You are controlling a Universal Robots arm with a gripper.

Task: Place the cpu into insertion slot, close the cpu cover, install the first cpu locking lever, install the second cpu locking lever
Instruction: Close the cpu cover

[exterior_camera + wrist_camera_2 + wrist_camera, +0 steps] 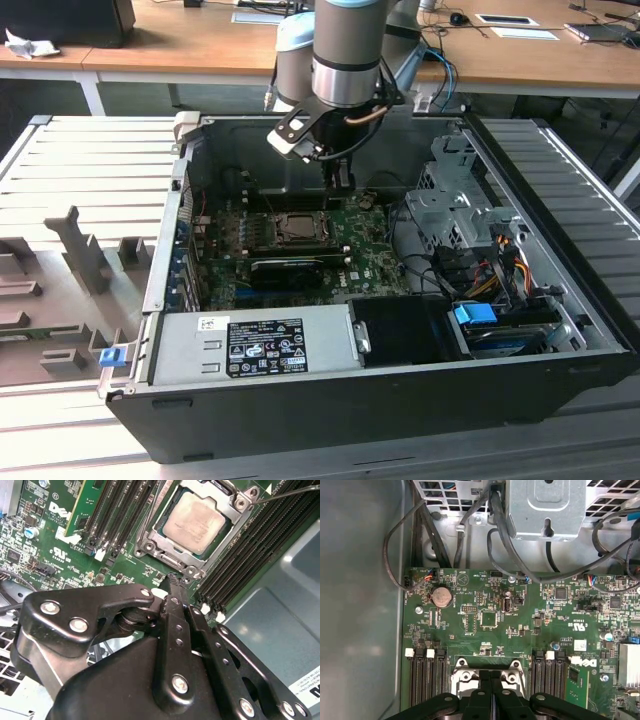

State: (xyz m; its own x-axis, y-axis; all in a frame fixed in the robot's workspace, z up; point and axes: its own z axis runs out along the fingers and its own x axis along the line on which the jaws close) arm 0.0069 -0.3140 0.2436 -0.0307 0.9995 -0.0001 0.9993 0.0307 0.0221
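Here the claw (172,582), fingers pressed together on nothing, hangs just beside the near edge of the insertion slot (172,561), the cpu (196,522) lying flat just beyond its tip, framed by the cpu cover (226,536).

Grey slatted bench (90,160) under an open black computer case (400,400), grey fixture blocks (85,250) beside it.

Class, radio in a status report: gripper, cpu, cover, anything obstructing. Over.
Gripper shut, empty, tip by insertion slot. Cpu seated, cpu cover down over it. Thin lever rod juts from corner.
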